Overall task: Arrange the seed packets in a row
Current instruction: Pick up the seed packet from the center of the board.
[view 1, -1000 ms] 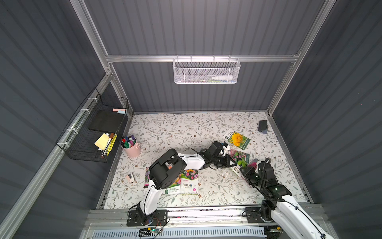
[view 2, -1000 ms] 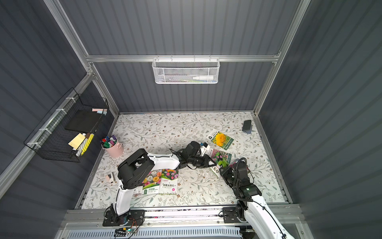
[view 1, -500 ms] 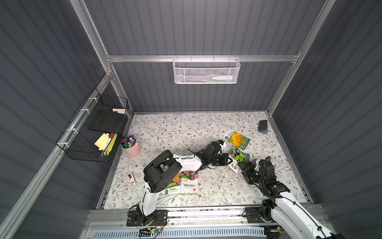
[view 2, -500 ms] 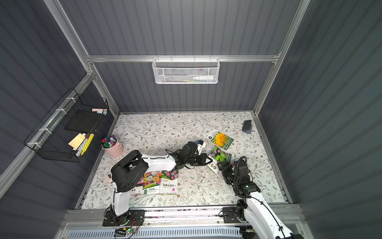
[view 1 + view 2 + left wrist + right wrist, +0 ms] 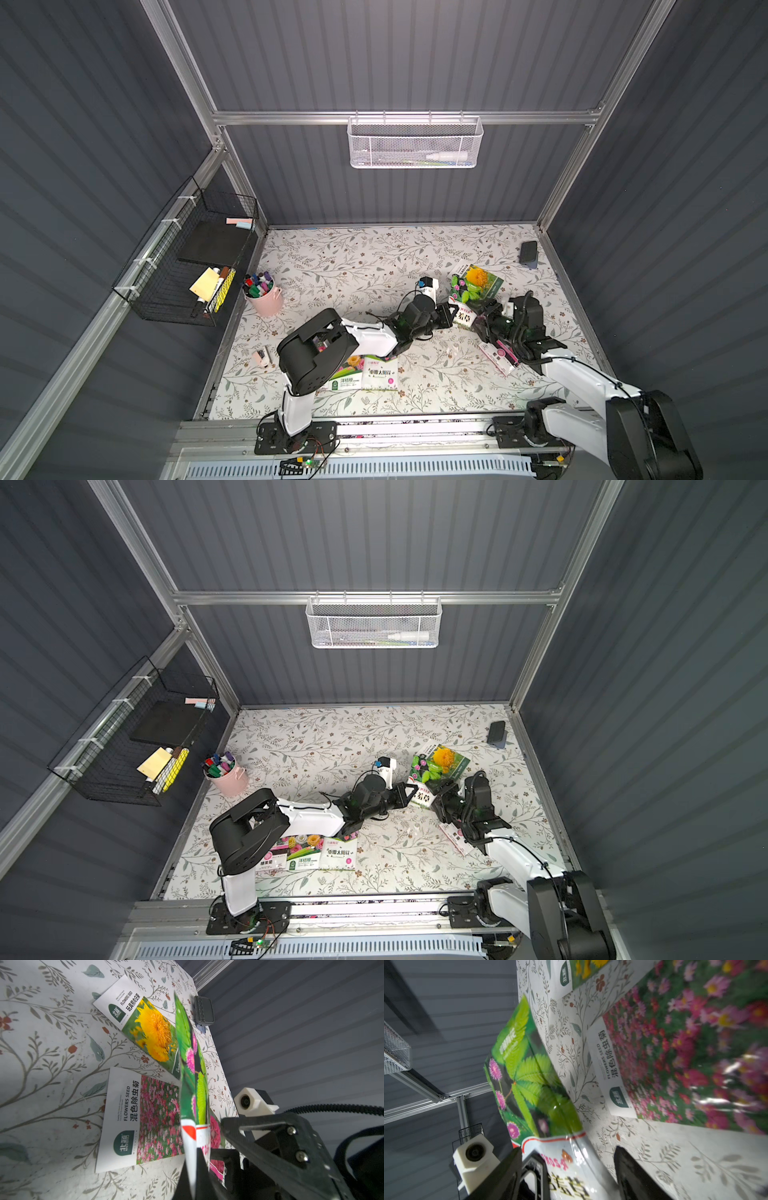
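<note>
The green-leaf seed packet [image 5: 464, 307] stands on edge in the right half of the worktop [image 5: 353, 266], over the flat pink-flower packet [image 5: 158, 1118]. The left jaws clench its white label end. The right jaws, released, flank that end. Near the front edge three packets [image 5: 305, 852] lie side by side.

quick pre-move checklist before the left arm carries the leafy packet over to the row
1. left gripper shut on green-leaf packet: ok
2. Packet lifted off the table, standing on edge: ok
3. right gripper open: ok
4. Right gripper clear of the packet: not ok, the packet's white band sits between its open jaws
5. Bare table beside the white packet at the row's end: ok
6. pink-flower packet lying flat, not caught: ok
</note>
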`<action>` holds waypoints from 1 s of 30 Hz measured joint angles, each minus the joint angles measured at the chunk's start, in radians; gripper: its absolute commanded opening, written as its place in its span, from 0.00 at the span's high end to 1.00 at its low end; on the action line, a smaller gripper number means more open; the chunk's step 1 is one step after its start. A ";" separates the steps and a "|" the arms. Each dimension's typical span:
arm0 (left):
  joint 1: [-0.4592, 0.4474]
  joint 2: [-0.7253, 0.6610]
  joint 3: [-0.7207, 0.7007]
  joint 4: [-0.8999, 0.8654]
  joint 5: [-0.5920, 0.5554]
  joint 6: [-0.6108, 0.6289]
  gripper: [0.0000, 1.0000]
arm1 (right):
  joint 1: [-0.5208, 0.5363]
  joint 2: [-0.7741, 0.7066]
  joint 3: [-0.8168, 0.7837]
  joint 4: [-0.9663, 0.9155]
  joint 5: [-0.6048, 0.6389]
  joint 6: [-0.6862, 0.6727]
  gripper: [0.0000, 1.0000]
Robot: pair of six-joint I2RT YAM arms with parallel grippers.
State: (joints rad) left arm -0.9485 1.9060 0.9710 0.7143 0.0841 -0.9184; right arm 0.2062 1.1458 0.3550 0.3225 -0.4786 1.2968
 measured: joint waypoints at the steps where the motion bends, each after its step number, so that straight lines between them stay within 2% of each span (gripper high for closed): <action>1: 0.000 -0.005 -0.006 0.014 -0.012 -0.008 1.00 | 0.000 0.027 0.006 0.031 -0.014 0.013 0.37; 4: 0.001 -0.023 -0.019 0.039 -0.039 -0.028 1.00 | 0.000 0.061 0.008 0.082 -0.037 0.038 0.50; 6: 0.000 -0.037 -0.022 0.045 -0.052 -0.040 1.00 | 0.000 0.058 0.009 0.099 -0.042 0.047 0.49; 12: 0.000 -0.077 -0.057 0.080 -0.087 -0.064 1.00 | 0.001 0.017 0.043 0.065 -0.039 0.012 0.09; 14: 0.000 -0.079 -0.063 0.080 -0.091 -0.067 1.00 | 0.000 0.016 0.050 0.061 -0.042 0.004 0.05; 17: 0.000 -0.079 -0.068 0.085 -0.096 -0.085 1.00 | 0.000 0.037 0.060 0.064 -0.049 0.002 0.06; 20: 0.000 -0.079 -0.071 0.100 -0.100 -0.103 1.00 | 0.000 0.097 0.074 0.089 -0.066 0.005 0.16; 25: 0.000 -0.079 -0.073 0.106 -0.106 -0.119 1.00 | 0.003 0.172 0.073 0.171 -0.091 0.037 0.56; 30: 0.001 -0.079 -0.080 0.114 -0.127 -0.124 0.98 | 0.003 0.177 0.069 0.219 -0.098 0.045 0.77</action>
State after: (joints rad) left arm -0.9474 1.8275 0.8906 0.8284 -0.0433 -1.0428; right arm 0.2096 1.3228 0.4236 0.5411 -0.5762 1.3422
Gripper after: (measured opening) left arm 0.054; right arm 0.287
